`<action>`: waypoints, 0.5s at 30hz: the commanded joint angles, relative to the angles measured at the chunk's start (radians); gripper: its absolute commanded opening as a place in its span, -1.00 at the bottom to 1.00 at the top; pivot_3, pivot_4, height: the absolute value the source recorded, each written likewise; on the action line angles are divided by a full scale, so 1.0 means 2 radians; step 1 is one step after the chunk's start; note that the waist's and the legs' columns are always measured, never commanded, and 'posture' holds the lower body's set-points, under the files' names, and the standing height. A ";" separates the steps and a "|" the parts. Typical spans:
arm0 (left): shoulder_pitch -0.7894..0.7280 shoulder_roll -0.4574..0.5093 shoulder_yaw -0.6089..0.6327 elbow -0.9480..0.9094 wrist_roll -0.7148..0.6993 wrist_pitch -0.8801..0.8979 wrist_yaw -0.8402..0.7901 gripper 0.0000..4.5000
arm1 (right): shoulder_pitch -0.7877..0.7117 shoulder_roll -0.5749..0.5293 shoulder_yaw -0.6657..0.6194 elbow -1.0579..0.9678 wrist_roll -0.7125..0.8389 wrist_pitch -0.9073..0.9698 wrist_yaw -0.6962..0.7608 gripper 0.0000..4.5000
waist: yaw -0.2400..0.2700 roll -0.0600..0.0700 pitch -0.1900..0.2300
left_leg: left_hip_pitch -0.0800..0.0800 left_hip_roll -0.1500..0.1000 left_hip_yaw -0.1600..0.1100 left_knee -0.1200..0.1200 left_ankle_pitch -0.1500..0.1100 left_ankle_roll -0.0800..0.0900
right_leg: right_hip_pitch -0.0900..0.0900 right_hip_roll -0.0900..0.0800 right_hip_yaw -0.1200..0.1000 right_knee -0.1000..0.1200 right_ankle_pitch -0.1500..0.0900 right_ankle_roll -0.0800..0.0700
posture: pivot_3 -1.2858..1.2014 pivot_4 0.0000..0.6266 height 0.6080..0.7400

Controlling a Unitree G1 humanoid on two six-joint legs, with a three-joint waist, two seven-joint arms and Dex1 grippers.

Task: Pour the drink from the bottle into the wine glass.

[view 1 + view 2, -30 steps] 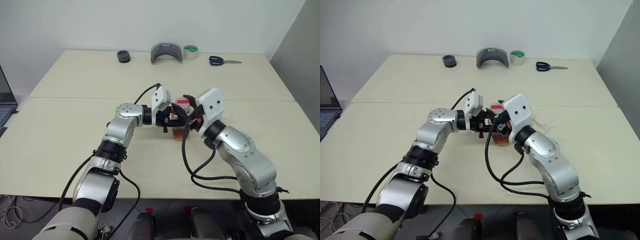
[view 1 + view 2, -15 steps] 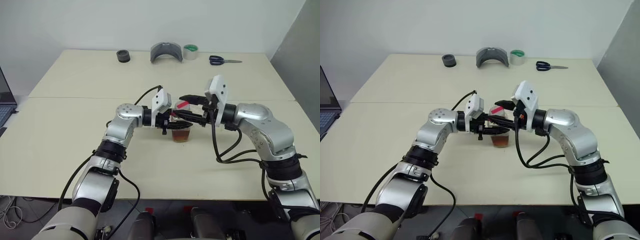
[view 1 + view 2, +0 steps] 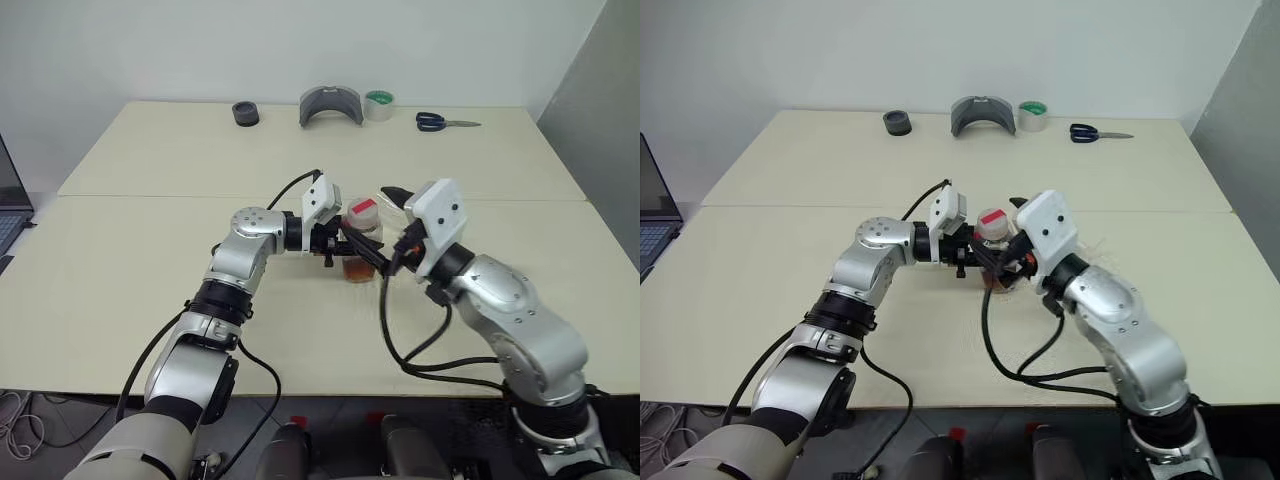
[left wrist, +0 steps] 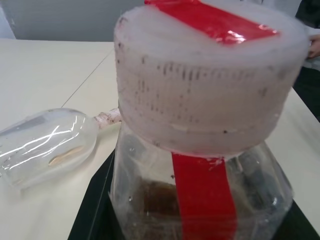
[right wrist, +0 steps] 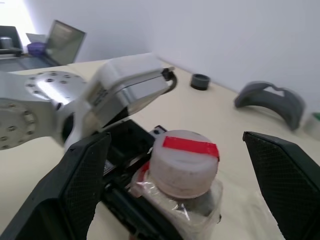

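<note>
Right end effector (image 5: 182, 185) wider now around capped bottle (image 5: 181, 175); glass (image 4: 45, 145) on its side.

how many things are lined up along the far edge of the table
4. From the robot's left to right: a dark round ring, a grey curved piece, a green tape roll, and blue-handled scissors.

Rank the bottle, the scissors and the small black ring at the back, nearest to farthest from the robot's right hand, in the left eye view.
1. The bottle, just left of the right hand, held by the left hand.
2. The scissors, back edge, right side.
3. The black ring, back edge, left side.
</note>
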 commanded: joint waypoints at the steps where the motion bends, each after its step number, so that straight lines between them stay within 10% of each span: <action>1: -0.019 -0.003 0.010 -0.008 -0.008 0.000 -0.001 -0.22 | -0.010 0.027 -0.002 0.011 -0.037 -0.017 -0.044 1.00 | 0.000 0.000 0.000 | 0.000 0.000 0.000 0.000 0.000 0.000 | 0.000 0.000 0.000 0.000 0.000 0.000 | 0.03 -0.52 1.00; 15: -0.017 -0.002 0.009 -0.012 -0.006 0.003 0.000 -0.22 | -0.006 0.070 0.020 0.023 -0.059 -0.005 -0.043 0.75 | 0.000 0.000 0.000 | 0.000 0.000 0.000 0.000 0.000 0.000 | 0.000 0.000 0.000 0.000 0.000 0.000 | 0.03 -0.52 1.00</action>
